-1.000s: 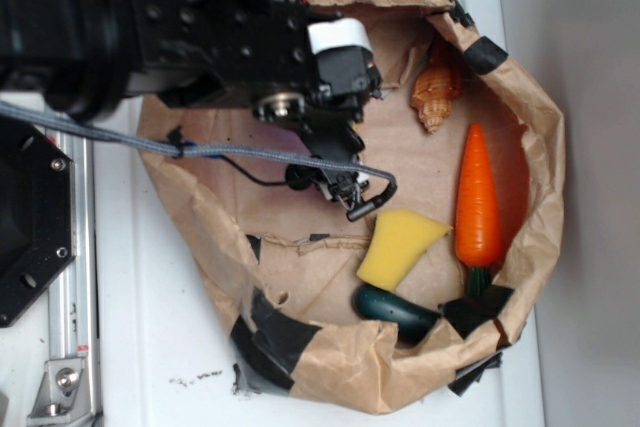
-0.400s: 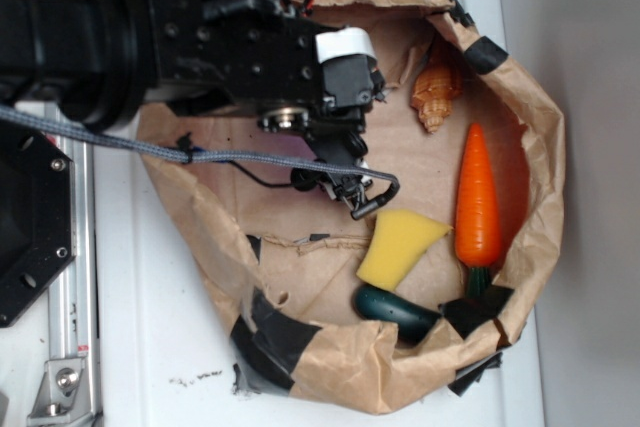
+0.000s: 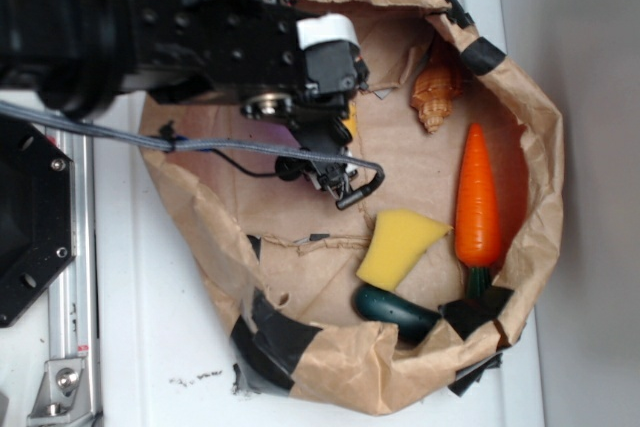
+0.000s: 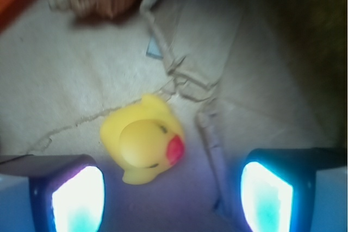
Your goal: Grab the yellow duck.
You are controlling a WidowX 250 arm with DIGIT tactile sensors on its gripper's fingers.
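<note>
White tabletop [image 3: 150, 347], scuffed, with a metal rail along its left edge. On it sits a crumpled brown paper bag [image 3: 330, 372], rolled down into a rough basin and patched with black tape; its creased floor carries everything.

Count: one duck [image 4: 142, 146], one carrot [image 3: 477, 202], one sponge [image 3: 396, 245], one shell [image 3: 437, 92], one dark green object [image 3: 395, 312] (shape unclear, partly under the sponge).

Duck: small, glossy yellow, rounded, red beak. Lies on the bag floor toward the bag's upper-left part. In the exterior view only a sliver of yellow shows beneath the arm.

Carrot: smooth orange cone with a green stem, along the bag's right wall. Sponge: matte yellow wedge, near the bottom edge. Shell: ribbed, tan, at the top right wall.

End effector [image 4: 171, 194]: fingers [image 4: 76, 196] spread apart, nothing between them. In the wrist view the duck sits just ahead of the gap, nearer the left finger, not touching either one. Pads glow pale blue-white (overexposed).
</note>
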